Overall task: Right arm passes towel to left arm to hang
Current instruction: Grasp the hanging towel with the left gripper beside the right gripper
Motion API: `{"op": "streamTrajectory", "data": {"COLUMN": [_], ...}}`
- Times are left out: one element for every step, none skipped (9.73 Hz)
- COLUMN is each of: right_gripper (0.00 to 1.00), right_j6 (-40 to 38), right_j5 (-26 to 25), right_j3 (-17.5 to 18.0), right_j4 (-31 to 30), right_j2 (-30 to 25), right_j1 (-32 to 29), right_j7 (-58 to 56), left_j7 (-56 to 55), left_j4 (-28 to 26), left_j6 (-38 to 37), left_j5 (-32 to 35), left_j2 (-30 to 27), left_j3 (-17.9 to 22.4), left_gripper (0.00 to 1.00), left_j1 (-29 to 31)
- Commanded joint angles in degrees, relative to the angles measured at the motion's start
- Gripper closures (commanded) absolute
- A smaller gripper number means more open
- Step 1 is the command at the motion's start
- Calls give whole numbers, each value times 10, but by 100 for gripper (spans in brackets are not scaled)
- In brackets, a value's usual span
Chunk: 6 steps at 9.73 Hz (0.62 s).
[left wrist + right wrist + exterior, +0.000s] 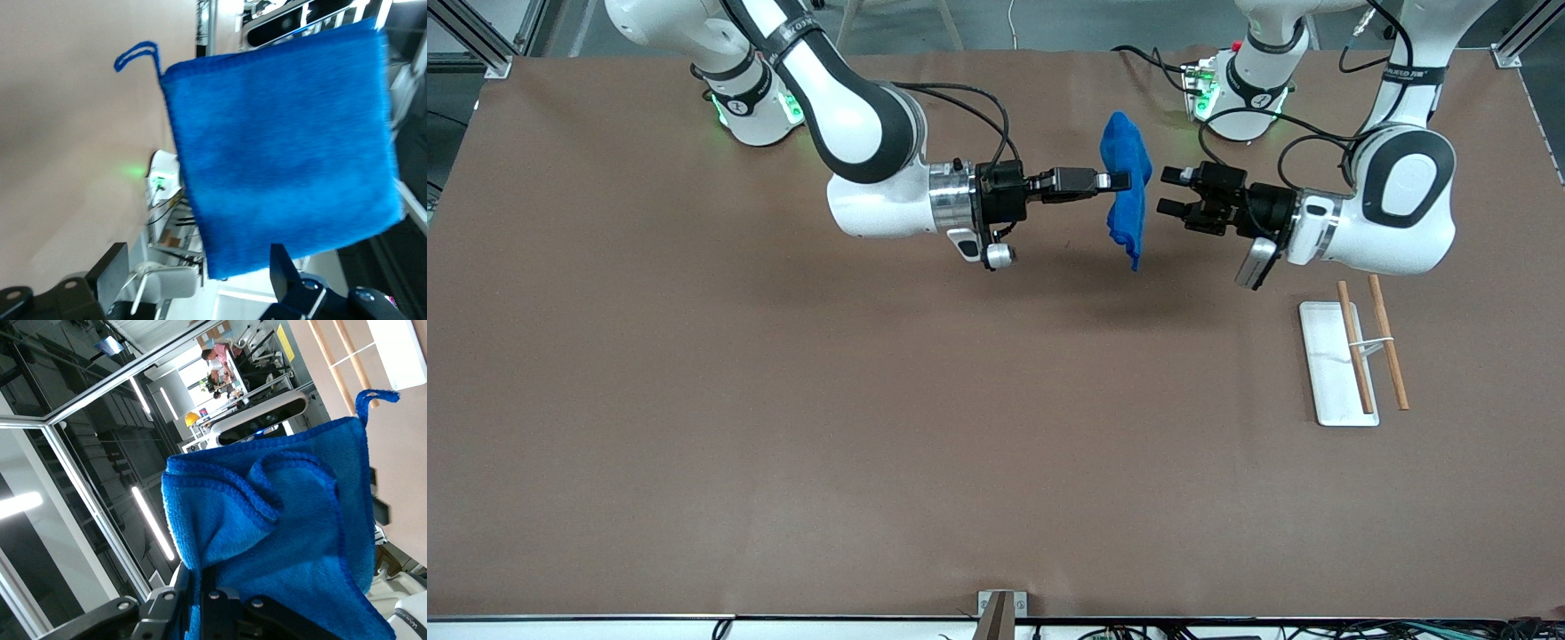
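1. The right gripper is up over the middle of the tabletop, its arm stretched level toward the left arm's end. Its fingers pinch the towel at the cloth's mid-height edge.
2. The towel hangs in the air between the two grippers, clear of the tabletop, a bright blue cloth seen edge-on in the front view, running from about 12 o'clock to 6 o'clock of the pinch.
3. In the left wrist view the towel faces the camera as a flat blue square, its dark-blue loop sticking out from one corner.
4. In the right wrist view the towel folds and bunches above that arm's fingers.
5. The left gripper hovers just beside the towel, at its 3 o'clock in the front view, fingers spread apart and not touching the cloth.
6. A white tray with two wooden sticks lies on the tabletop toward the left arm's end, at about 5 o'clock from the left gripper.
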Motion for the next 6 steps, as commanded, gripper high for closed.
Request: {"op": "streamTrajectory", "data": {"right_gripper": [98, 98, 98, 98, 98, 98], "right_j6": [14, 15, 10, 8, 7, 5], "right_j5": [3, 4, 6, 9, 10, 11], "right_j3": [-5, -5, -5, -5, -5, -4], "right_j4": [14, 28, 36, 37, 37, 36], "right_j2": [9, 12, 17, 18, 19, 20], "right_j1": [11, 11, 10, 7, 11, 13], "right_j7": [8, 22, 34, 45, 51, 54], "left_j7": [25, 34, 37, 46, 61, 67], "left_j4": [-15, -18, -24, -37, -47, -54], "left_j6": [0, 0, 1, 2, 5, 5], "left_j5": [-38, -52, -64, -67, -88, -110], "left_j2": [20, 24, 24, 23, 24, 24], "left_j3": [-3, -5, -14, -18, -18, -18], "left_gripper": [7, 7, 7, 9, 10, 10], "left_j1": [-1, -5, -6, -6, -6, -6]}}
